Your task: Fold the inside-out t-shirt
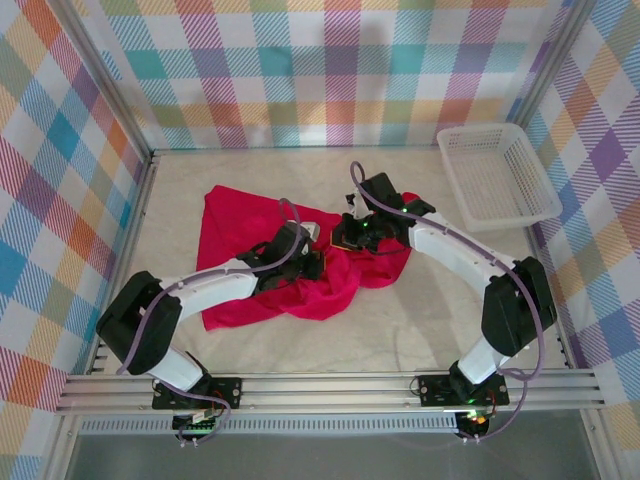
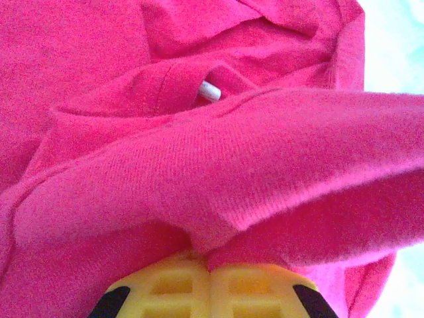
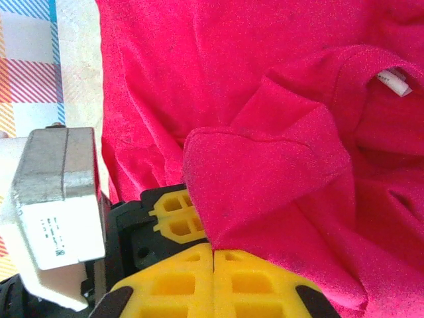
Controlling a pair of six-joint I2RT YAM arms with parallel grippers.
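We see the red t-shirt [image 1: 235, 235] lying crumpled at the middle of the pale surface [image 1: 400, 320]. In the overhead view it spreads from the centre toward the left, and it is wrinkled and bunched where the two arms reach over it. Its small white tag [image 2: 210, 91] sits in the neck opening, in the upper middle of the left wrist view and near the upper right edge of the right wrist view.

The left claw [image 2: 211, 268] is at the bottom centre of its own view. Its yellow pads are pressed together, and a thick fold of the t-shirt comes up from between them, so it is clamped on the cloth.

The right claw [image 3: 213, 258] is also at the bottom centre of its view, with its pads closed against each other. A pointed flap of the t-shirt rises from the seam between them, so it grips the cloth too.

From above, the two claws are near each other over the right part of the t-shirt, the right one slightly higher in the frame.

A white basket [image 1: 500, 175] stands in the upper right of the overhead view, well apart from the t-shirt.
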